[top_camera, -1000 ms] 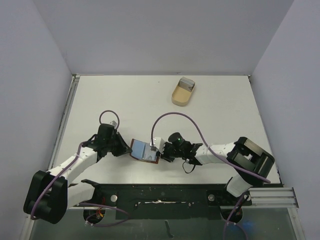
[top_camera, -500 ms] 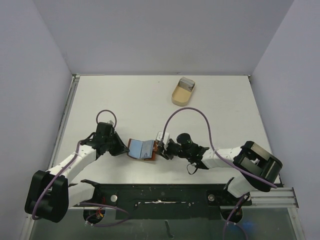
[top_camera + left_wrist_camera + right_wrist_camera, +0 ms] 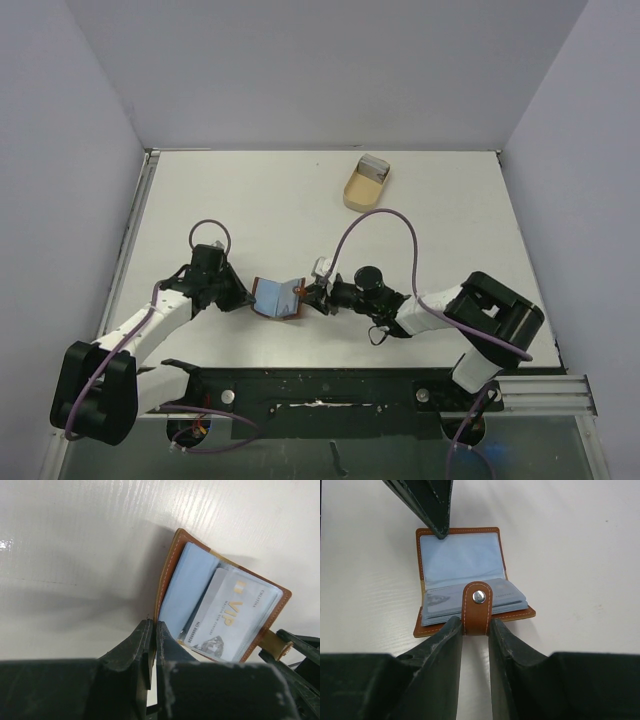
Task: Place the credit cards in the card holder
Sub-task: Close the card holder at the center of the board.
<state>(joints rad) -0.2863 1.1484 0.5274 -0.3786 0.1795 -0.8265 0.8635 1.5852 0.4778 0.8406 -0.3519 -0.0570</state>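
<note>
The card holder [image 3: 278, 297], brown leather with pale blue sleeves, is held half open between both grippers in front of the arm bases. My left gripper [image 3: 247, 297] [image 3: 152, 626] is shut on the edge of its brown cover [image 3: 167, 575]. A credit card [image 3: 227, 617] printed with VIP sits inside a clear sleeve. My right gripper [image 3: 312, 295] [image 3: 476, 625] is shut on the holder's snap strap [image 3: 478, 611], pinching it from both sides. In the right wrist view the blue sleeves [image 3: 460, 560] lie fanned open, with the left fingertip [image 3: 437, 527] on the far edge.
A tan oval tray [image 3: 358, 194] with a small grey object [image 3: 373, 168] in it stands at the back of the table, right of centre. Purple cables loop above both wrists. White walls close in the table on three sides.
The card holder has gone from lying nearly flat to folding up into a V and has shifted slightly left. The right gripper has moved left with the strap, and its wrist has turned.
</note>
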